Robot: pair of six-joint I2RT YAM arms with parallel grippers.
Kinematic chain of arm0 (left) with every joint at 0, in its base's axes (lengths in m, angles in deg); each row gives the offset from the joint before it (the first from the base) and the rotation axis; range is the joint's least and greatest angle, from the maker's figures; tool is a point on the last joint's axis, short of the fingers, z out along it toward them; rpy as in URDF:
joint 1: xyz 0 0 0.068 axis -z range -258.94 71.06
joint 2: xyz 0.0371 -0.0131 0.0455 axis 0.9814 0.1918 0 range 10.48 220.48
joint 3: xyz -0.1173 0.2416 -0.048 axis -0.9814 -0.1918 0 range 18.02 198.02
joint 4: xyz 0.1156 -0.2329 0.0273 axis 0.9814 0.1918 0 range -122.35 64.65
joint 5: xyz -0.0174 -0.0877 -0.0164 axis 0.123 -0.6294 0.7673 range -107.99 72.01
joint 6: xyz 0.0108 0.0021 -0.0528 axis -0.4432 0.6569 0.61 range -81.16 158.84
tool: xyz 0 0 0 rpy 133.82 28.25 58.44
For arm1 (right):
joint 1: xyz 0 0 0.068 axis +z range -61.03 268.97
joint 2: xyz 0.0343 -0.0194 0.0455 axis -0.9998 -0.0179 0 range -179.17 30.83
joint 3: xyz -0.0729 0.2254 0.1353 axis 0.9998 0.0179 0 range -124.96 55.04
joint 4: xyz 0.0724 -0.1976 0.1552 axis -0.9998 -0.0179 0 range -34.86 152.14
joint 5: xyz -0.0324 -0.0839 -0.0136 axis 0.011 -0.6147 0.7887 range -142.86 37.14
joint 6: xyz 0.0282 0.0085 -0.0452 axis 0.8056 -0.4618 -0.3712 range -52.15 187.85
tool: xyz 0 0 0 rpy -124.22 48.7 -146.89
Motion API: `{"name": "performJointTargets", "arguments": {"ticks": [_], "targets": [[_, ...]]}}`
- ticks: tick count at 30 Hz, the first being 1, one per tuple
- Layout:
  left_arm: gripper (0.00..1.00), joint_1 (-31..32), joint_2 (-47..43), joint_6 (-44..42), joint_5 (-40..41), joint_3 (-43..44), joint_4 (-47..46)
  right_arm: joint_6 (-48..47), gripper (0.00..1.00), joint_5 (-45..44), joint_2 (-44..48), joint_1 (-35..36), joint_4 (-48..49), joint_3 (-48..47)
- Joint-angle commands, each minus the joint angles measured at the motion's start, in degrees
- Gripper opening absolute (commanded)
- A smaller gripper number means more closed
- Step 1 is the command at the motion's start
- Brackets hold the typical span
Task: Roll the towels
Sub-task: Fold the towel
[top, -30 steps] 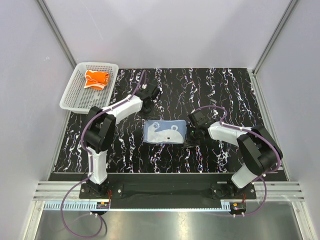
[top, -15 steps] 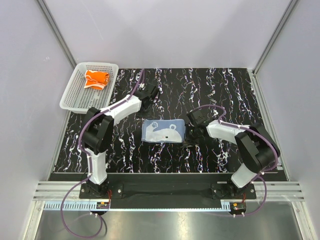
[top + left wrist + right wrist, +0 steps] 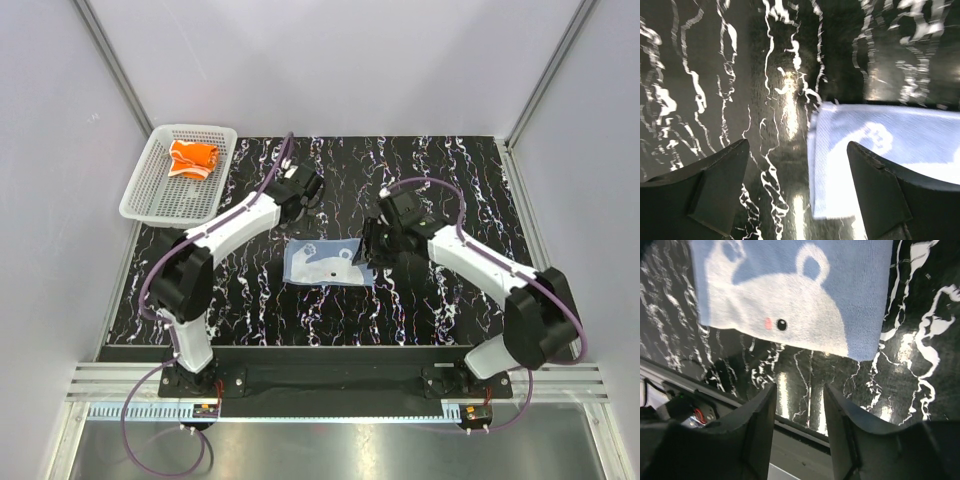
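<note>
Near the middle of the black, white-veined table [image 3: 450,180] the light blue towel [image 3: 328,262] lies folded flat in more than one layer. It is a rough rectangle whose long axis runs left to right, close to parallel with the table's near edge. Its right end is slightly skewed. The right wrist view shows soft, fine-looped cloth [image 3: 790,290] printed with a white round-eared animal that has a black eye and a pink cheek.

The orange towel [image 3: 193,157], with white print, sits bunched in a loose lump at the far end of the white plastic mesh basket [image 3: 165,195], off the table's far-left corner.

The left gripper [image 3: 305,192] hangs just behind the blue towel's far-left corner. Its dark fingers [image 3: 715,190] are spread wide with nothing between them, and that corner of the cloth [image 3: 880,150] shows beyond the tips.

The right gripper [image 3: 372,248] is at the towel's right end. Its jaws are parted, bare glossy tabletop shows in the gap, and the cloth's edge lies just past the fingertips [image 3: 757,430], not between them.
</note>
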Motion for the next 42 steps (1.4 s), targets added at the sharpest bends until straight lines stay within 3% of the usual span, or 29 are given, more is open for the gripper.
{"name": "performJointTargets", "arguments": {"ticks": [1,7,11,17,24,29,34,38,42], "targets": [[0.85,2.6,-6.7,-0.8,4.3,3.0,-0.4,-1.9,0.54,-6.7,3.7,-0.9,-5.0,-3.4],[0.85,6.4,-9.7,0.0,4.7,1.7,0.6,-1.8,0.58,-8.3,-2.0,-6.0,-4.4,-3.7],[0.85,7.1,-13.0,0.9,3.7,-1.6,0.0,-1.1,0.54,-6.4,-8.5,-7.1,0.0,-2.4],[0.85,7.8,-17.5,0.8,3.2,-5.6,-1.0,2.0,0.40,0.2,-12.5,-7.1,8.9,2.7],[0.84,7.8,-19.0,1.0,2.9,-8.2,-2.1,4.0,0.30,2.0,-9.1,-5.7,11.6,8.7],[0.84,7.9,-19.0,1.3,2.4,-9.0,-2.9,7.2,0.27,2.2,-7.5,1.3,12.1,11.7],[0.84,7.9,-20.3,1.2,2.4,-9.5,-3.0,10.4,0.31,1.2,-2.3,4.4,10.8,12.8],[0.82,8.8,-23.0,1.1,1.4,-11.8,-5.1,7.1,0.39,-6.9,3.4,4.3,-0.1,8.2],[0.71,11.1,-25.3,3.1,-1.7,-17.3,-8.6,2.0,0.41,-10.1,6.9,4.1,-4.1,3.7]]}}
